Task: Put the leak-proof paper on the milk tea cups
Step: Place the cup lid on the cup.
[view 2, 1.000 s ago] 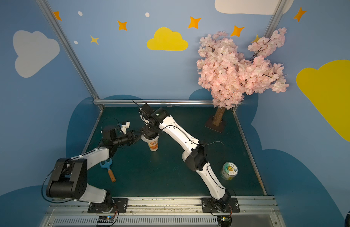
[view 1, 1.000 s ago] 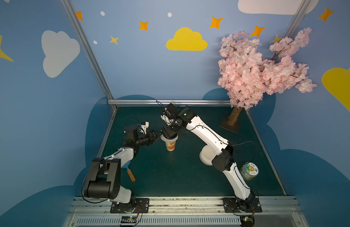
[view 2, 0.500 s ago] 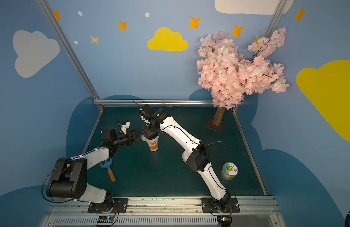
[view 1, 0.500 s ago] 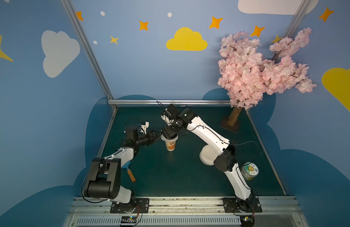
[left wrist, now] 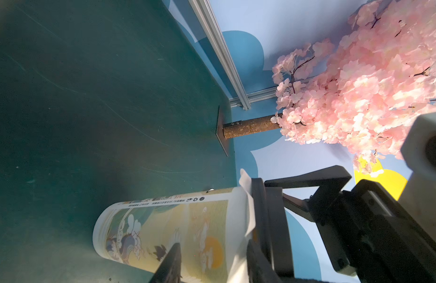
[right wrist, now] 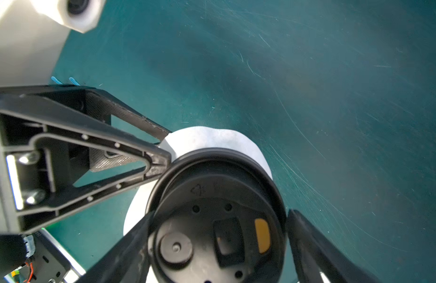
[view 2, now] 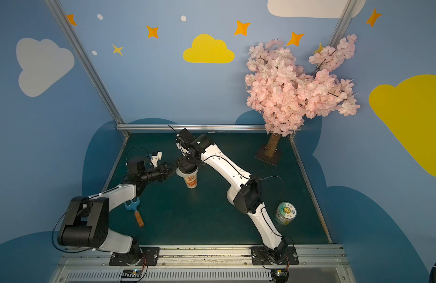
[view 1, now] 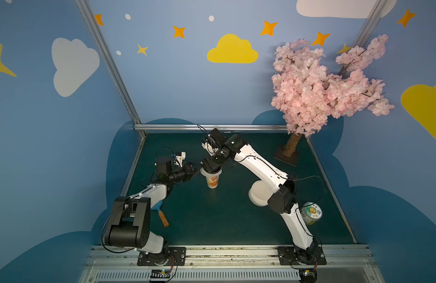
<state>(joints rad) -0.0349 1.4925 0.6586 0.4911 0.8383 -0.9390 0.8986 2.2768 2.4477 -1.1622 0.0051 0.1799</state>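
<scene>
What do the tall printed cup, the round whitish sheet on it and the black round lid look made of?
Tall printed cup: probably coated paper, smooth, print round its side.
Round whitish sheet: thin paper or film, matte, wavy drooping edge.
Black round lid: likely moulded plastic, dull sheen, embossed triangle mark, holes.

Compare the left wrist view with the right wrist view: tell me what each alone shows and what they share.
Left wrist only: the printed side of the milk tea cup and the pink blossom tree. Right wrist only: the top face of the black lid, with its orange plug. Shared: the leak-proof paper sticking out from under the lid's rim, and the green table.
</scene>
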